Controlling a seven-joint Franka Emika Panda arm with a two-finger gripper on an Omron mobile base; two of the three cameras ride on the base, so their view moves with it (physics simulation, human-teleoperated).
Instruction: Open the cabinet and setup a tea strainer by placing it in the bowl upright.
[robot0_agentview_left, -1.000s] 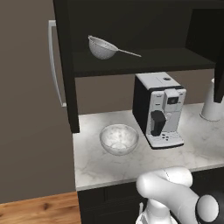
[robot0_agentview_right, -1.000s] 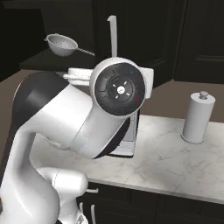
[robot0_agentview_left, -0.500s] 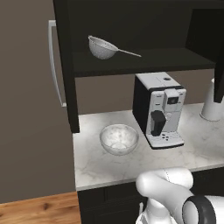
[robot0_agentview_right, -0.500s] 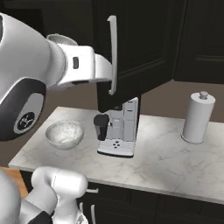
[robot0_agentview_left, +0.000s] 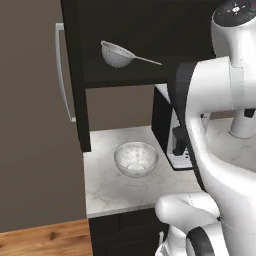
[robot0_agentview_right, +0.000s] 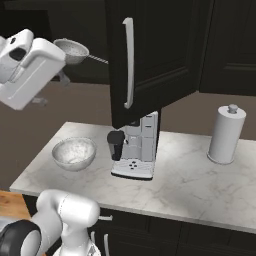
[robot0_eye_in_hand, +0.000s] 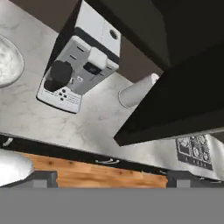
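The silver mesh tea strainer lies on the open cabinet shelf, above the glass bowl on the counter. A coffee machine stands right of the bowl, a paper towel roll farther right. The gripper's fingers are spread, holding nothing.

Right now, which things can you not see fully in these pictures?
- Coffee machine: left base view, the robot's white arm covers most of it.
- Bowl: hand view, cut by the left edge.
- Tea strainer: right base view, the arm hides its left rim.
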